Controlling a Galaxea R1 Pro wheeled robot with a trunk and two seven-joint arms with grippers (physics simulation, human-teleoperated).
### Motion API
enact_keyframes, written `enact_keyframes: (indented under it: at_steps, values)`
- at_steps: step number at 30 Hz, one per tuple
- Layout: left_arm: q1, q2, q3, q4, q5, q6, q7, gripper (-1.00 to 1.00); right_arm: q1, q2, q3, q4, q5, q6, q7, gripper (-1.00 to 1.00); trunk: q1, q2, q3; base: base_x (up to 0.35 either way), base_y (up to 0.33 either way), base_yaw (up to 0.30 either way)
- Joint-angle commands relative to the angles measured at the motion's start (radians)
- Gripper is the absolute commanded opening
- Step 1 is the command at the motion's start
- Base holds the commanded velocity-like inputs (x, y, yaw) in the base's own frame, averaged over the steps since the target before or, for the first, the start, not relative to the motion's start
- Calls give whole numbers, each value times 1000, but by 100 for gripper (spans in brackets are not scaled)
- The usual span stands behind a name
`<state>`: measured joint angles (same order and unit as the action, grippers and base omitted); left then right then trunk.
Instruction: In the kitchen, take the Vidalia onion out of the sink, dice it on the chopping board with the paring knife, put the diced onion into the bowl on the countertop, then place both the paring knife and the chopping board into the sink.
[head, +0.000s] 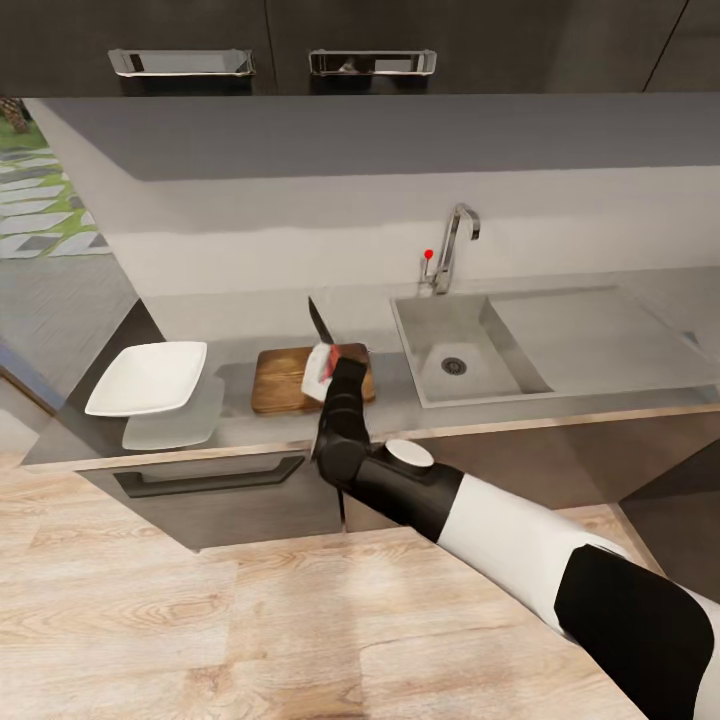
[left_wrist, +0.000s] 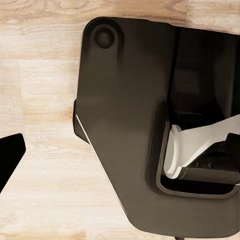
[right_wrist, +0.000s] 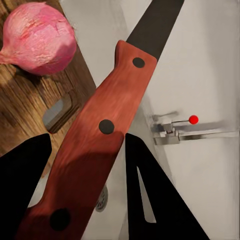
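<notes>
Right wrist view: right gripper (right_wrist: 87, 165) is clamped on the paring knife (right_wrist: 95, 140), wooden handle between both fingers, blade pointing up and away.
Onion (right_wrist: 37, 37): sitting on the chopping board (head: 290, 385), right by the knife.
Bowl (head: 150, 378): on the countertop (head: 250, 425) left of the board.
Sink (head: 450, 355): right of the board.
Left gripper: can't tell its state.

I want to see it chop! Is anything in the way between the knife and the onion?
Nothing visible. The right end effector holds the paring knife above the chopping board, and the onion lies on the board with open space between it and the blade.
</notes>
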<state>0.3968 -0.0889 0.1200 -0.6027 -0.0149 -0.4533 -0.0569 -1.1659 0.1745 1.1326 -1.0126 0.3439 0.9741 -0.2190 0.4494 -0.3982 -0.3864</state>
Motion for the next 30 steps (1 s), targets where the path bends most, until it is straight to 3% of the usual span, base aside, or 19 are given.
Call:
enact_keyframes:
  at_steps: [1, 30]
  values:
    - [0, -1, 6, -2, -2, -1, -6, 100, -2, 0, 10, 0, -8, 5, -11, -100, 1, -2, -2, 0, 0, 0]
    - [0, -2, 6, -1, -2, -1, -6, 100, 8, 0, 20, 0, -9, 5, -12, -100, 1, -2, -2, 2, 0, 0]
